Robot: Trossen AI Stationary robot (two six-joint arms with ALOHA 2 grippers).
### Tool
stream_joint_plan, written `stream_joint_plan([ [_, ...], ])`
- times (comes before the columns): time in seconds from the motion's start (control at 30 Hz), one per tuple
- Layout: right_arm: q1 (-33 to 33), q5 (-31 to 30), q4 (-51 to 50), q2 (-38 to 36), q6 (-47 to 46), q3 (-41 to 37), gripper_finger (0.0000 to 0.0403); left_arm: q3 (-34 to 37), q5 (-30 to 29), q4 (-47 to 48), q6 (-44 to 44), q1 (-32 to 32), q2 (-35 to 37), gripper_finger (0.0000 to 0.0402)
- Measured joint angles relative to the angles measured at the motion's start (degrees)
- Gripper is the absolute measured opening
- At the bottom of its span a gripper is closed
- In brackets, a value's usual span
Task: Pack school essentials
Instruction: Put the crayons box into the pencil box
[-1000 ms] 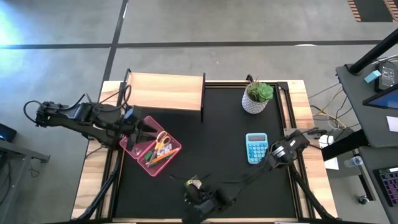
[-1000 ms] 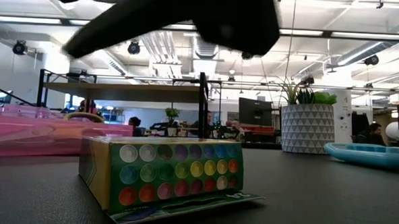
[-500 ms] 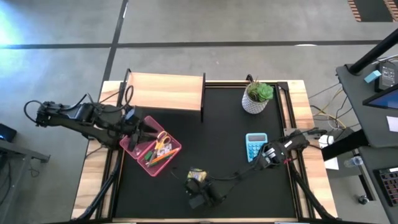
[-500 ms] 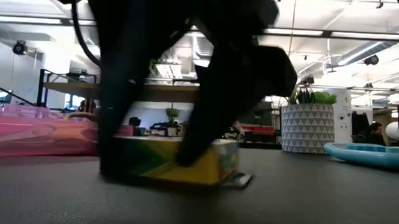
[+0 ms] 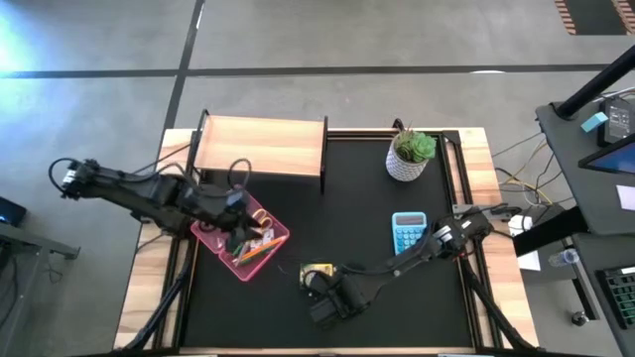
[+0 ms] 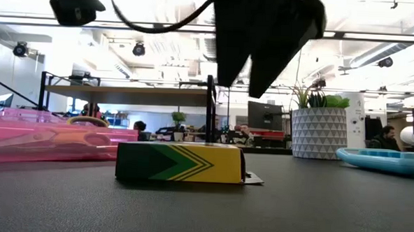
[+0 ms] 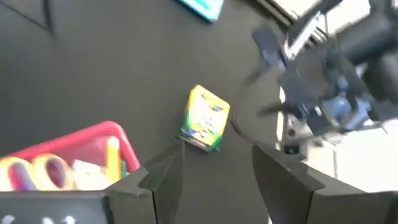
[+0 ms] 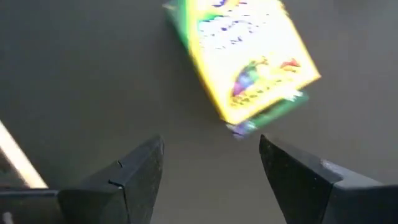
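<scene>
One item left: your crayon box (image 5: 317,274) lies flat on the mat, outside the pink tray (image 5: 206,231).
Right gripper (image 8: 211,165): spread wide, empty, just above the box.
Left gripper (image 7: 214,167): parted, holding nothing, over the tray.
Packed: scissors (image 5: 259,219) and pencils (image 5: 255,251) sit inside.
Farther: calculator (image 5: 408,234), not packed.

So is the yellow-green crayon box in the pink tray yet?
No, the yellow-green crayon box lies flat on the black mat, outside the pink tray.

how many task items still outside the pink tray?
1. The yellow-green crayon box lies flat on the black mat, just ahead of the open right gripper. Scissors and pencils are in the translucent pink tray; smaller pieces there may be hidden.
</scene>
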State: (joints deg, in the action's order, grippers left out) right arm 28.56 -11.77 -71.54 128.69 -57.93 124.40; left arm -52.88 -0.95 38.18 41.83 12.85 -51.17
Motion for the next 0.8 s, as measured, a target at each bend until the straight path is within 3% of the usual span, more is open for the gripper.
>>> stream_joint_plan([
  [0.43,-1.90,4.73,5.00,-4.95,1.09,-14.84,0.0251,0.02,0.57,-0.66,10.26,8.58,-9.56,0.0171],
  [0.67,-4.47,8.87,19.84,-13.23,-1.14,-29.45,0.0251,0.04,0.94,-4.57,10.40,9.08,-14.94,0.0171],
  [0.8,-5.67,10.76,34.74,-20.46,-5.98,-40.33,0.0251,0.04,0.81,-5.17,10.31,9.06,-17.82,0.0171],
])
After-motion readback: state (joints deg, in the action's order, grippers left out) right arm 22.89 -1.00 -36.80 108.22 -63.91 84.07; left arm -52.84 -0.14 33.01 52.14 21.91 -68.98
